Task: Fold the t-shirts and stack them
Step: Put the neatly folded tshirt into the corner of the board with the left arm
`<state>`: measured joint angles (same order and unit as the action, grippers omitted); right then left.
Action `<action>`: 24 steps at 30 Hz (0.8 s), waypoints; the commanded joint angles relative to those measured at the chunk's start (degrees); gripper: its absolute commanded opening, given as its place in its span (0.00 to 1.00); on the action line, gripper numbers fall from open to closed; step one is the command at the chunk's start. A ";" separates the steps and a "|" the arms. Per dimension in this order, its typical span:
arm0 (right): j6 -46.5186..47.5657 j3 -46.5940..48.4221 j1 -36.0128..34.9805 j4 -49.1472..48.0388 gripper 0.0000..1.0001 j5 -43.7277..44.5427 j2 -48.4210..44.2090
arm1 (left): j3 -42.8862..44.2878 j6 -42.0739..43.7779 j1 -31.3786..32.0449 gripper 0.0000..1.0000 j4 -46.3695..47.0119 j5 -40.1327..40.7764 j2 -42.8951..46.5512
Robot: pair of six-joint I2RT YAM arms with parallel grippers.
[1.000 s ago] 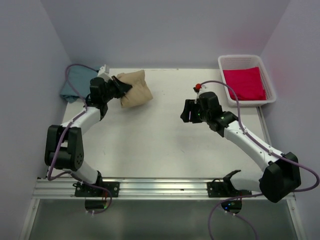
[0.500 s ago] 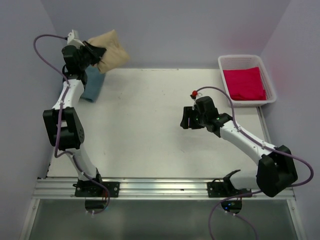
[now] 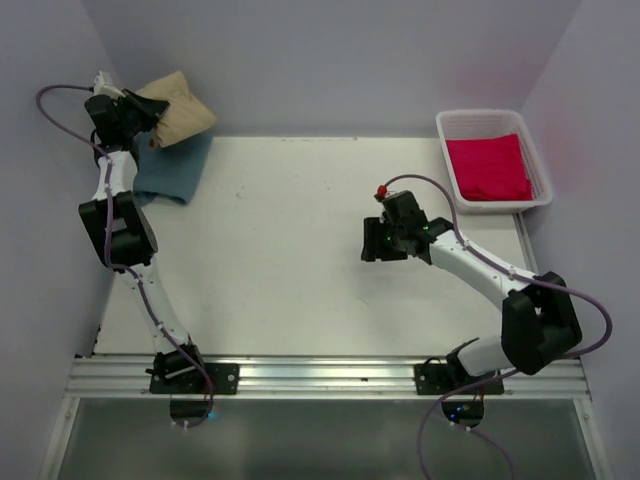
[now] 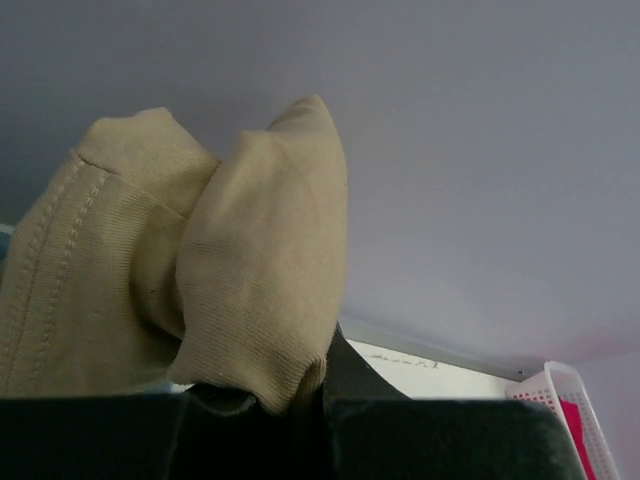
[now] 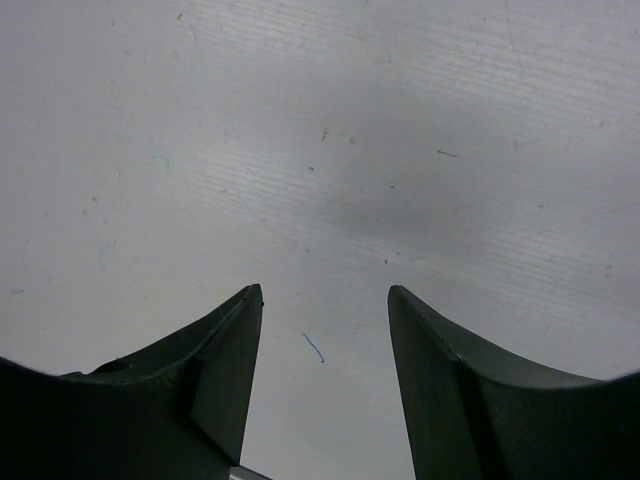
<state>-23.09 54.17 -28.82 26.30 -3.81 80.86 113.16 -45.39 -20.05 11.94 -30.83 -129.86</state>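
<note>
The tan cloth t-shirt (image 3: 185, 118), folded into a flat, squarish packet, is up in the air at the far left corner. The left gripper (image 3: 148, 110) pinches it at one edge, jaws clamped tight on the fabric. From the wrist view the cloth swells up in two rounded lobes above the dark fingers, ribbed hem showing, against the pale back wall.

Right beneath it, at the far left edge of the table, lies the teal-blue cloth t-shirt (image 3: 172, 175), folded flat. From overhead I can't quite tell whether the tan packet's lower edge brushes it or hangs clear. The left arm is stretched far back along the left wall.

Well apart, at the far right corner, the bright red-pink cloth t-shirt (image 3: 488, 168) sits folded inside the white slatted plastic basket (image 3: 446, 128).

The right gripper (image 3: 368, 245) hovers low over the white tabletop (image 3: 290, 260), right of centre and nearer than the basket. Its two dark fingers are spread and grip nothing, with only scuffed table surface between them.
</note>
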 commanded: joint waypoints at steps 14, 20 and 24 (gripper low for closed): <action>-2.13 7.44 -1.50 0.85 0.56 -3.04 6.50 | -13.21 -4.71 -6.23 0.00 12.13 -0.90 -0.13; -1.78 6.82 -1.59 1.29 0.56 -3.13 4.92 | -19.90 -2.34 -4.82 0.00 10.91 3.05 1.71; -2.13 6.65 -1.77 0.68 0.55 -3.66 3.87 | -23.07 -3.30 -4.20 0.00 11.70 5.69 3.74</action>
<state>-24.60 59.51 -30.35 26.61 -5.82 87.53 91.83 -46.96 -24.60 20.38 -28.29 -130.87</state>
